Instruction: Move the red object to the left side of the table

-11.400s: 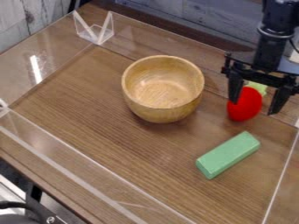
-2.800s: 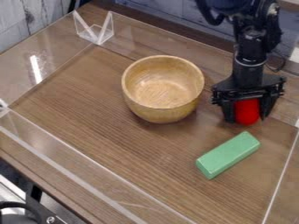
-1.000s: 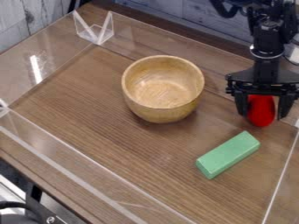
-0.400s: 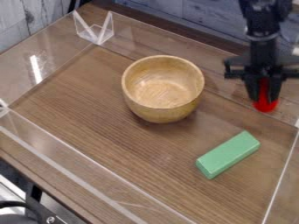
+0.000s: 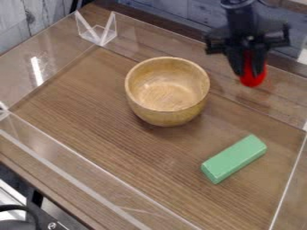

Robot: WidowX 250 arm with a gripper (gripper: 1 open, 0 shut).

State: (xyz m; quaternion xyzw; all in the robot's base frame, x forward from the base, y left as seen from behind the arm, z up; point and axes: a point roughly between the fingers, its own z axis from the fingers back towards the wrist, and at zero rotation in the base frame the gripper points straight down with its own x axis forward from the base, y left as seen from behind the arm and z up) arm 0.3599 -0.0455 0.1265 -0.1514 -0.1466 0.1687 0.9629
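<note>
Red strawberry-shaped toy (image 5: 252, 74), clamped in the gripper (image 5: 250, 63), near the table's (image 5: 90, 126) far edge, wooden bowl (image 5: 167, 89) to one side, green block (image 5: 234, 159) nearer the camera.

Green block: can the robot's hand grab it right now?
Probably not yet. The hand seems busy with the red toy, so it would likely have to let go first. Nothing seems to cover the green block, though.

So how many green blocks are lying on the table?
1: the green block lies flat on the table, nearer the camera than the wooden bowl. The arm isn't hiding any others.
</note>
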